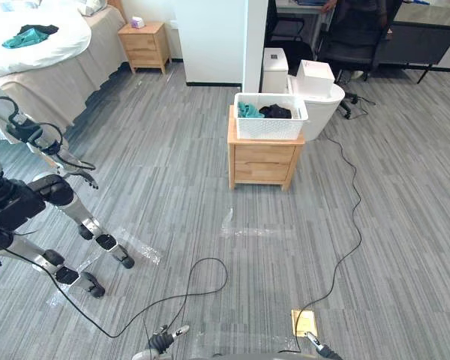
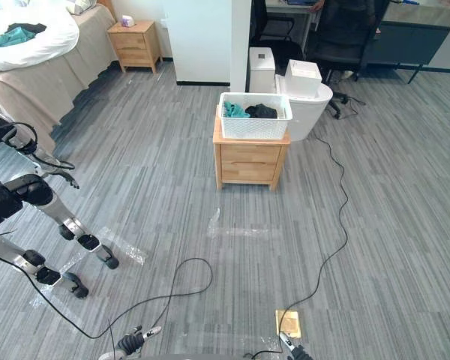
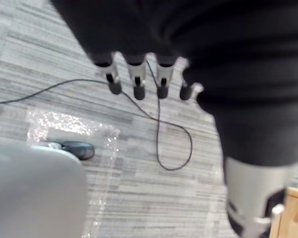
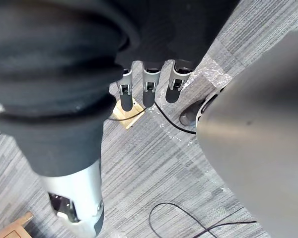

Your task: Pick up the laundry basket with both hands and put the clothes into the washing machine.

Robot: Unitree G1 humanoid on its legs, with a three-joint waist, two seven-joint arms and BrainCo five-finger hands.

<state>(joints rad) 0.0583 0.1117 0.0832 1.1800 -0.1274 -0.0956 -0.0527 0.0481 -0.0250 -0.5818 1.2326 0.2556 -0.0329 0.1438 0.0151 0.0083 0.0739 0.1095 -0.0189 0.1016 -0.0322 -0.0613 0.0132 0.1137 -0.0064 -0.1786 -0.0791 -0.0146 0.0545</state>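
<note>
A white laundry basket stands on a wooden bedside cabinet a few steps ahead. It holds a teal garment and a black garment. Just behind it on the right is a white rounded appliance with a white box on top. My left hand hangs low at the bottom edge of the eye views, its fingers straight over the floor and holding nothing. My right hand hangs likewise, its fingers straight and empty. Both hands are far from the basket.
Another robot's arms and legs stretch over the floor at the left. A bed with a teal cloth fills the far left, with a second wooden cabinet beside it. A yellow floor socket cover lies near my right hand. A dark office chair stands far right.
</note>
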